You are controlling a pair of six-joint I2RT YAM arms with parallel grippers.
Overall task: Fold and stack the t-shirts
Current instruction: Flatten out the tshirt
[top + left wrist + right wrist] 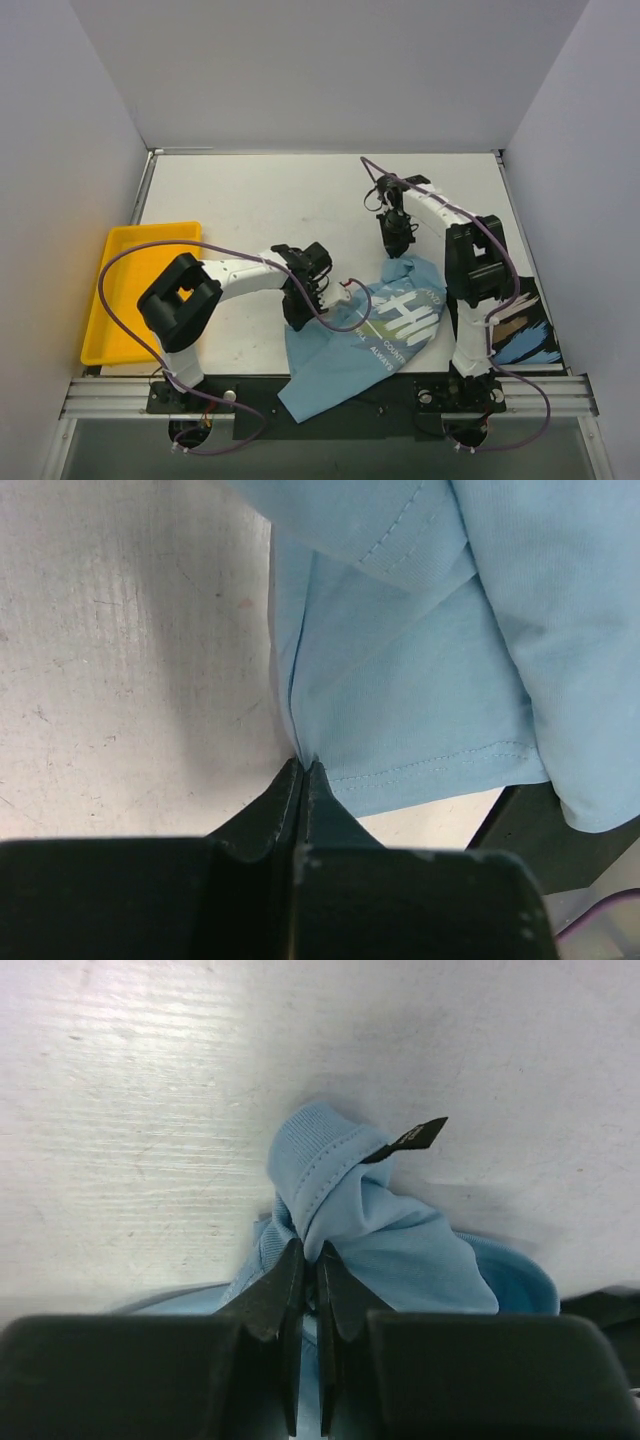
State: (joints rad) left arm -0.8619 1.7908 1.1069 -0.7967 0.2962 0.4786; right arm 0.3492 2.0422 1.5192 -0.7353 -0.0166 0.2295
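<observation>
Clamping light blue t-shirt (385, 325) at two points: side edge near hem with left gripper (299, 320), collar with right gripper (394, 250), jaws pressed together on cloth. Lying crumpled between arms, long axis running far-right to near-left, tail spilling past near edge of table (250, 200). Showing neck tag (415, 1135) only in right wrist view; black t-shirt (520, 325) beside right base only from top.

- Two t-shirts: one light blue t-shirt (345, 365) and one black t-shirt (522, 330) with pale print.
- One yellow tray (112, 300).
- Two arms: left arm (235, 275) and right arm (470, 262).
- Two grippers: left gripper (298, 318) and right gripper (393, 248).
- One worktop (250, 200).
- One small black tag (415, 1135).
</observation>
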